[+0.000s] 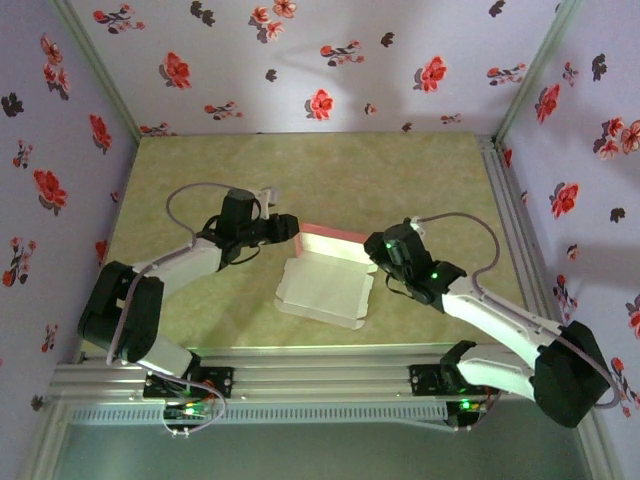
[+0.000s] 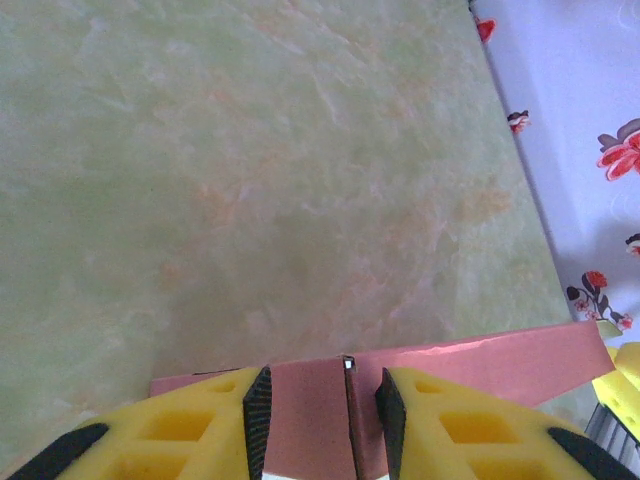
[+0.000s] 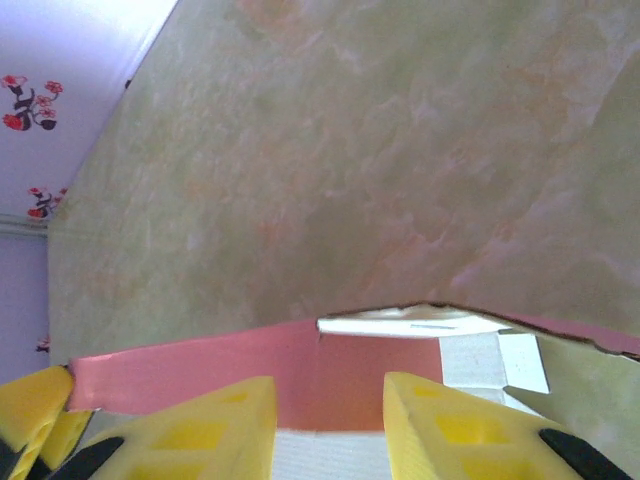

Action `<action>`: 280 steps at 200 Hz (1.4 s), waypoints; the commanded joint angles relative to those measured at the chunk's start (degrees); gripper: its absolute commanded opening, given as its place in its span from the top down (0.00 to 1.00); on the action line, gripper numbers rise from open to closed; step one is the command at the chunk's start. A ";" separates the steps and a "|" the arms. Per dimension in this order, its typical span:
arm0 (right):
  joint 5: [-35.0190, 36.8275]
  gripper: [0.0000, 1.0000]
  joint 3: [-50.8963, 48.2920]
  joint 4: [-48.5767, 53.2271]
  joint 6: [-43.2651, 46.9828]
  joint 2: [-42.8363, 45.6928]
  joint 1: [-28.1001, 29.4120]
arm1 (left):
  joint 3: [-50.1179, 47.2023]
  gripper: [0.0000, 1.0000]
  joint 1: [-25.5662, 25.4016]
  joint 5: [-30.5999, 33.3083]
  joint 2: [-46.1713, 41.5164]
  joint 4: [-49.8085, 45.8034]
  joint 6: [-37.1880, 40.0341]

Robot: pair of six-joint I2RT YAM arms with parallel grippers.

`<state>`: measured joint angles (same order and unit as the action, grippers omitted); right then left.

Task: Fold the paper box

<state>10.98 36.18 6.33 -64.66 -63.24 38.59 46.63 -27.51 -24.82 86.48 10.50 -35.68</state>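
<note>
The paper box (image 1: 322,288) lies open in the middle of the desk (image 1: 420,180), pale face up, with its pink wall (image 1: 335,236) raised along the far edge. In the top view the left fingers (image 1: 289,228) sit at the left end of that wall. The right fingers (image 1: 371,248) are at the box's upper right corner.

From the left wrist, the two black pads (image 2: 258,408) stand apart at the bottom of the frame. The pink wall crosses the gap, and one thin card edge stands upright between them, touching neither pad.

From the right wrist, the yellow fingertips (image 3: 240,410) are also apart at the bottom, with the pink wall and a white strip showing in the gap. Whether they touch the card I cannot tell.
</note>
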 commanded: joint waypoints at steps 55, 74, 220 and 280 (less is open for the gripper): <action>2.99 0.66 1.53 -5.51 2.35 -5.47 -0.36 | -1.14 0.64 -1.42 1.53 0.11 -5.57 0.36; 3.24 0.66 0.63 -8.53 1.93 -5.71 -0.36 | -1.23 0.64 -1.50 1.52 0.09 -5.58 0.32; -0.05 0.69 -4.77 -19.83 -3.05 -4.70 -3.19 | -1.81 0.65 -2.21 1.77 0.07 -4.39 -0.69; -0.26 0.80 -6.45 -24.29 -5.56 -4.64 -3.86 | -2.42 0.65 -2.63 2.28 0.05 -3.74 -1.32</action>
<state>10.31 30.72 -14.35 -68.25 -68.40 35.27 46.46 -28.95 -23.90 86.37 10.81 -36.21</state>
